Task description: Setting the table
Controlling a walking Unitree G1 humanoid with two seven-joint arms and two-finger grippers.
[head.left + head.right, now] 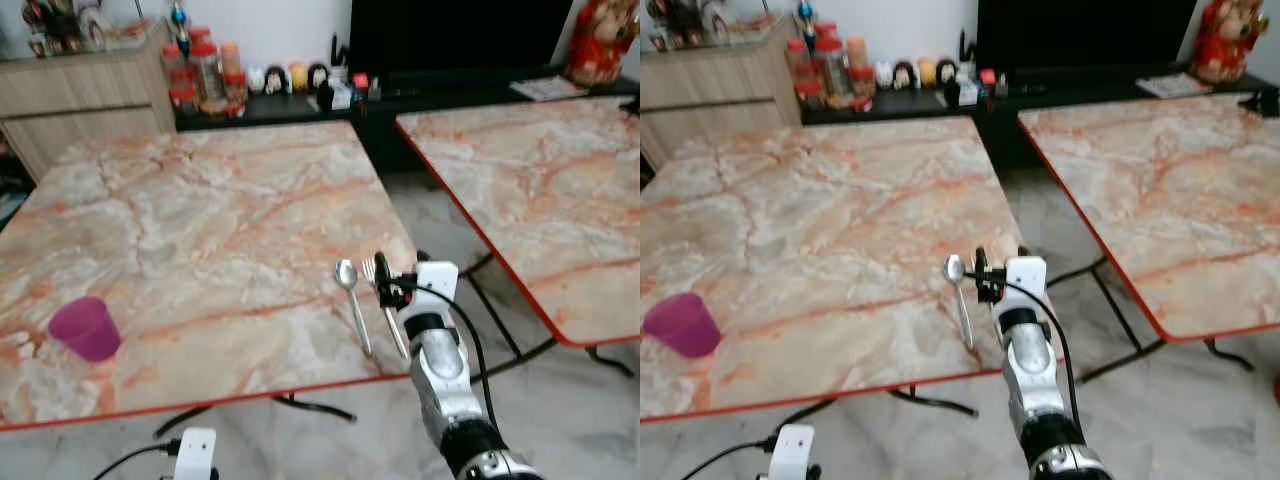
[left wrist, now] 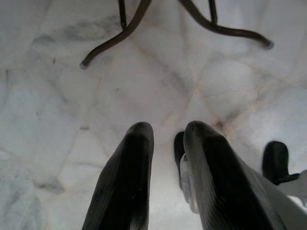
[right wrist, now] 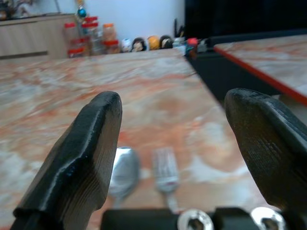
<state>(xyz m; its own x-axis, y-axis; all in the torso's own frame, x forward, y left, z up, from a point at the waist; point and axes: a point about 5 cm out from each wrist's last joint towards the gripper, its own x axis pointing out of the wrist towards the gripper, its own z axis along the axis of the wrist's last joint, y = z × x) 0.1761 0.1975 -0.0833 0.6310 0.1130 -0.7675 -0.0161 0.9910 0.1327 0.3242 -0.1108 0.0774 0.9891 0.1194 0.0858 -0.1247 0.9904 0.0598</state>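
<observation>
The right gripper point(image 3: 168, 158) hovers low over the near edge of the marble table point(image 1: 200, 210), its two black fingers point(image 3: 81, 158) spread wide apart and holding nothing. Just beyond and below its fingertips lie a spoon point(image 1: 352, 300) and a fork point(image 3: 165, 175) side by side on the tabletop, the spoon on the gripper's left. A purple cup point(image 1: 86, 328) stands far off to its left, while the left gripper point(image 2: 163, 177) hangs over the floor point(image 2: 158, 86) with fingers nearly together, empty.
</observation>
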